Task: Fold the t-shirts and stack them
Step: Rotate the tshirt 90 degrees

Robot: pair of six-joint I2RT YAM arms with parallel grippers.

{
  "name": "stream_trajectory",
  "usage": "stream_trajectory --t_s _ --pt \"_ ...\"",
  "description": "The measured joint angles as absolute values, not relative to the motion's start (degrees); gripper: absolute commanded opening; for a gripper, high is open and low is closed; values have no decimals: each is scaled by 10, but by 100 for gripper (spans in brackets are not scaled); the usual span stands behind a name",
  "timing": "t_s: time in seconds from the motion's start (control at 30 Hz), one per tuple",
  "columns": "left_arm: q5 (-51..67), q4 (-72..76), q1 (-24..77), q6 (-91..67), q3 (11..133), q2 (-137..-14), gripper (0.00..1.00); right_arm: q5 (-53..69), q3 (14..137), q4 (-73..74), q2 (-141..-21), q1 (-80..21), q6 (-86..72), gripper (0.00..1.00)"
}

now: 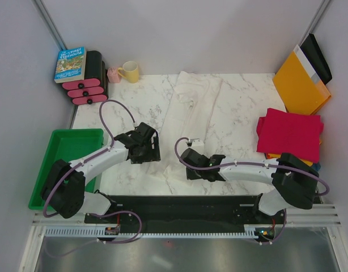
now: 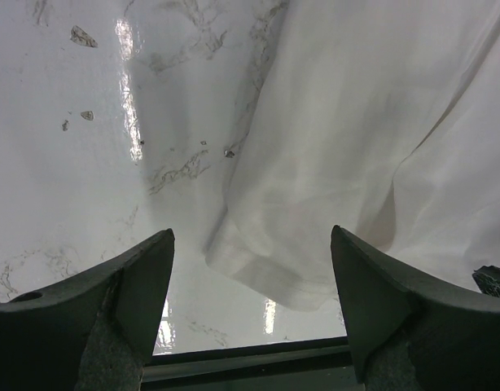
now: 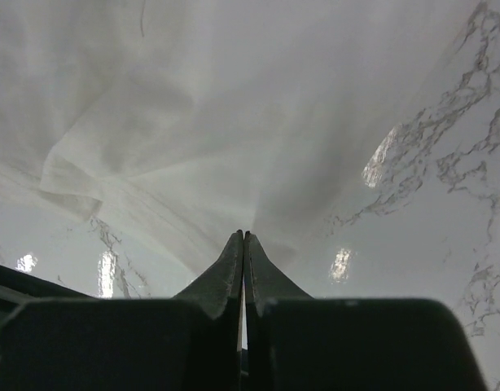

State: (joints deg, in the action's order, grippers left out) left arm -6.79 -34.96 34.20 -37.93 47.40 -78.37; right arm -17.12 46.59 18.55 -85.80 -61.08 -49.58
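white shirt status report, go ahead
Left gripper open at hem. Right gripper shut on white t-shirt edge. Shirt partly folded, into a long strip. Nothing blocking.

You see only thin edges of the folded shirts (image 1: 273, 155) under the red shirt (image 1: 289, 135), the right arm (image 1: 253, 169) covering their near corner. Both wrist views cut off the white shirt (image 2: 356, 122).

Plain pale walls (image 1: 179, 34) on three sides, metal posts (image 1: 49, 22) in far corners. White marbled tabletop (image 1: 242, 102), glossy, bright glare streaks (image 2: 129, 98) across it. Slotted rail (image 1: 185, 231) along near edge.
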Motion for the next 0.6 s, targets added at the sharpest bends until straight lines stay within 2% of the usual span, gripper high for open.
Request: stream_trajectory --t_s 0.37,0.6 --pt "-58 -350 342 -379 474 -798 84 -165 393 163 -839 -614 -570 7" --pt "-53 -350 342 -379 474 -806 84 -190 350 244 -767 -614 -651 8"
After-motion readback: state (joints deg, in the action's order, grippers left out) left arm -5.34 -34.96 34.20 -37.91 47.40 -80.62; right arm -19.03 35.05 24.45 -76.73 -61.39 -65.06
